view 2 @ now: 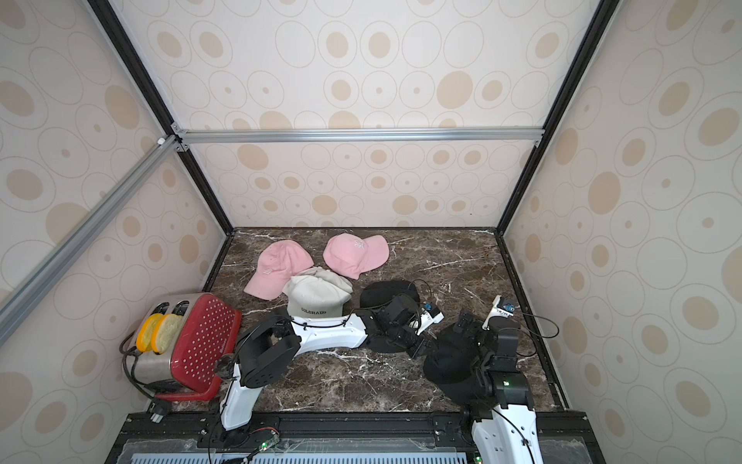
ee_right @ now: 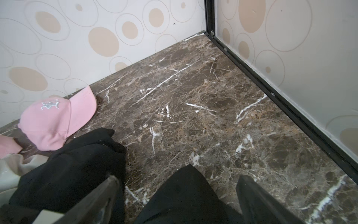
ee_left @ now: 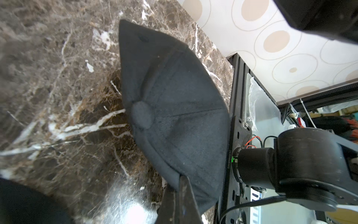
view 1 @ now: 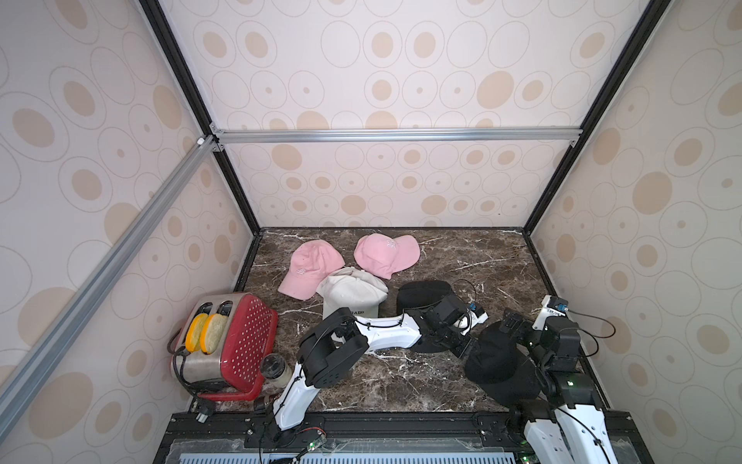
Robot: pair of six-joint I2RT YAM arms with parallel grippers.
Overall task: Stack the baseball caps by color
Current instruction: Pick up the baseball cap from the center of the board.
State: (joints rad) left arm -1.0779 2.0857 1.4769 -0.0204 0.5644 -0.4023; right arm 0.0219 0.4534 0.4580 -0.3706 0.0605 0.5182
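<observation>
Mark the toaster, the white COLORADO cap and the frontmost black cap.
toaster (view 1: 245,341): in a top view, red dotted side.
white COLORADO cap (view 2: 317,295): in a top view, crown.
frontmost black cap (ee_left: 184,126): left wrist view, crown panel.

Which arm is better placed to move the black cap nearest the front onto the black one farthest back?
Left, probably. The left gripper is shut on the edge of the nearest black cap, ready to lift it toward the far black cap. The right gripper is open, holding nothing.
</observation>
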